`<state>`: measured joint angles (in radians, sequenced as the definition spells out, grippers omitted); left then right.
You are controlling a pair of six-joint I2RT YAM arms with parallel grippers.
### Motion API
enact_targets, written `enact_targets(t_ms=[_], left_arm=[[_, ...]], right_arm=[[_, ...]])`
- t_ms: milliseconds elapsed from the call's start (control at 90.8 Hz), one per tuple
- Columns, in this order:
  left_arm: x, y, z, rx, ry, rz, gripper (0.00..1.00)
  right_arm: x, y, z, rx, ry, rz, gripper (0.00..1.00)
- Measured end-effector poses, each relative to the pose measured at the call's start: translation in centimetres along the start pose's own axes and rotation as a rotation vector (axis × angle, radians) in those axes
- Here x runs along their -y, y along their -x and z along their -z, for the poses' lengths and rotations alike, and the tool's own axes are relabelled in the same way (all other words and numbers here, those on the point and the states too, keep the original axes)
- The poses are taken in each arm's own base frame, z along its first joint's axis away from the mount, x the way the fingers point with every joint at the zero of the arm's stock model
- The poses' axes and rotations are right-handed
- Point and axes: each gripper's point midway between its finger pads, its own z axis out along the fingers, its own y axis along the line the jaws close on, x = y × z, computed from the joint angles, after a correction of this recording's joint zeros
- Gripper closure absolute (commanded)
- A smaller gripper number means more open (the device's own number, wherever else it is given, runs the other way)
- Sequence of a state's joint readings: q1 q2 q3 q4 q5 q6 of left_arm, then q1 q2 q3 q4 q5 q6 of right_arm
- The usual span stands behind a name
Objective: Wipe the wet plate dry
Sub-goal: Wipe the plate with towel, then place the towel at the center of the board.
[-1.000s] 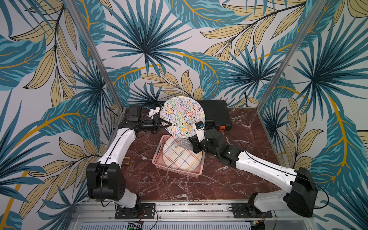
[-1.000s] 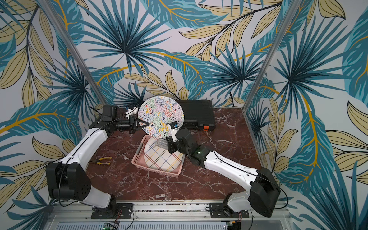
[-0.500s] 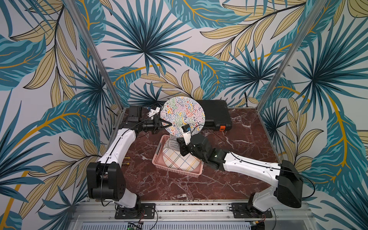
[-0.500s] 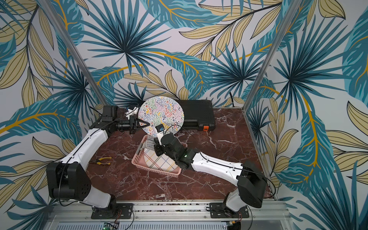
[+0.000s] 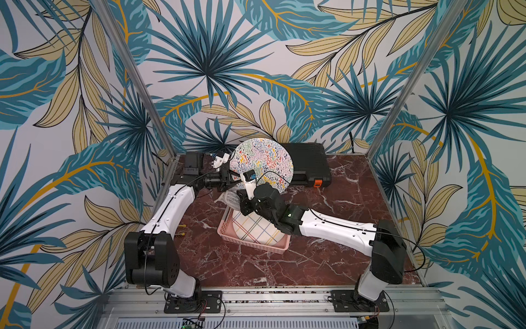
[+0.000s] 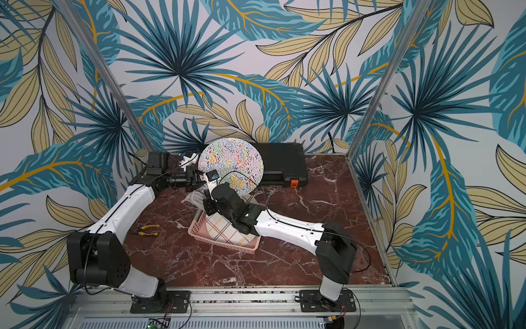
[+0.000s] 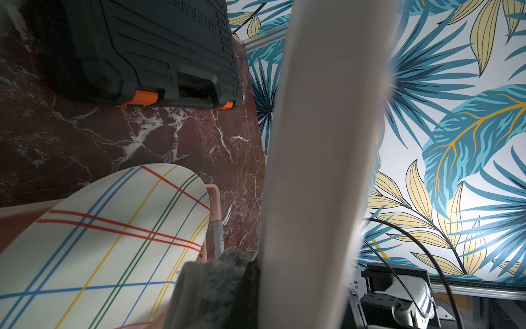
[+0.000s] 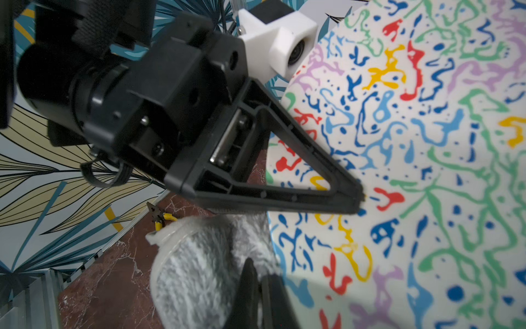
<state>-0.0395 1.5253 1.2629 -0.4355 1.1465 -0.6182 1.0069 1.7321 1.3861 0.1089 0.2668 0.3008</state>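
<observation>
L: left gripper (image 8: 359, 200) clamped on plate (image 5: 263, 161) rim, plate upright near table (image 5: 341, 228) back edge | R: right gripper (image 8: 256, 287) pinching grey cloth (image 8: 196, 256), plate face just beside it

Squiggle-patterned plate (image 5: 263, 161) upright on edge, held aloft; grey fluffy cloth (image 8: 196, 256) against its lower rim.

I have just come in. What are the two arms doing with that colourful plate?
The left gripper is shut on the rim of the colourful plate and holds it upright. The right gripper is shut on a fluffy grey cloth, which sits at the plate's lower edge, apparently for wiping. A checked plate lies in the pink basket below them.
</observation>
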Motion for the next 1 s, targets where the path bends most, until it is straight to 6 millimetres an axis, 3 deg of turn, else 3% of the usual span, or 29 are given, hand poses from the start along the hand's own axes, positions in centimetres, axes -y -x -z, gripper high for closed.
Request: enact_targets(t_ms=[176, 275, 341, 474, 573, 672, 815, 892, 1002], left_arm=[[-0.2, -0.3, 0.1, 0.005, 0.032, -0.037, 1.00], [0.1, -0.4, 0.1, 0.003, 0.063, -0.080, 1.00], [-0.2, 0.0, 0.2, 0.017, 0.103, -0.114, 1.00], [-1.2, 0.8, 0.7, 0.052, 0.188, -0.162, 1.00], [-1.7, 1.1, 1.0, 0.065, 0.234, -0.185, 1.00], [-1.9, 1.5, 1.2, 0.077, 0.261, -0.213, 1.00], [-1.9, 1.7, 1.4, 0.086, 0.276, -0.245, 1.00], [-1.6, 1.8, 1.4, 0.087, 0.275, -0.262, 1.00], [-1.2, 1.8, 1.6, 0.091, 0.273, -0.284, 1.00]], right_arm=[[-0.7, 0.3, 1.0, -0.019, 0.074, -0.029, 1.00], [-0.8, 1.5, 3.8, 0.003, 0.111, -0.057, 1.00], [-0.3, 3.7, 6.6, 0.062, 0.117, -0.082, 1.00], [3.1, 8.7, 13.3, 0.232, 0.054, -0.169, 1.00], [6.8, 9.0, 16.6, 0.278, -0.055, -0.237, 1.00], [10.5, 5.3, 18.0, 0.222, -0.196, -0.291, 1.00], [15.2, -4.3, 19.0, 0.024, -0.396, -0.351, 1.00], [16.9, -8.8, 20.1, -0.075, -0.479, -0.382, 1.00], [18.5, -13.7, 21.7, -0.186, -0.568, -0.425, 1.00]])
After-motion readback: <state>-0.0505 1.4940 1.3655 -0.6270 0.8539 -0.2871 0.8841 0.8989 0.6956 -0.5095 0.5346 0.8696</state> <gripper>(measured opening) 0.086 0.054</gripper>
